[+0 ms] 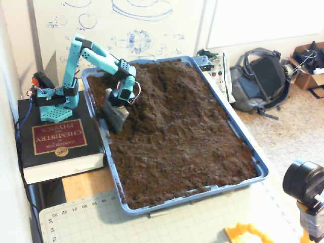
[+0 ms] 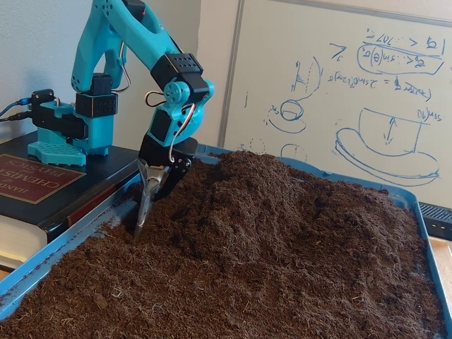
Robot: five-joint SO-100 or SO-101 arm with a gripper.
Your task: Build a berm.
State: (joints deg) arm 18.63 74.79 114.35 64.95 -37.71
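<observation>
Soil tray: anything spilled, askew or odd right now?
Nothing stands out. The soil stays inside the blue tray, with no visible spill on the mat or book. The berm is heaped at the far end, and the gripper has its tip in the soil beside it, as expected.

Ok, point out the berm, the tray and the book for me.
Berm (image 2: 282, 191), a fixed view, on its crest.
Tray (image 1: 260, 169), a fixed view, on its blue right rim.
Book (image 1: 55, 136), a fixed view, on its red cover label.
</observation>
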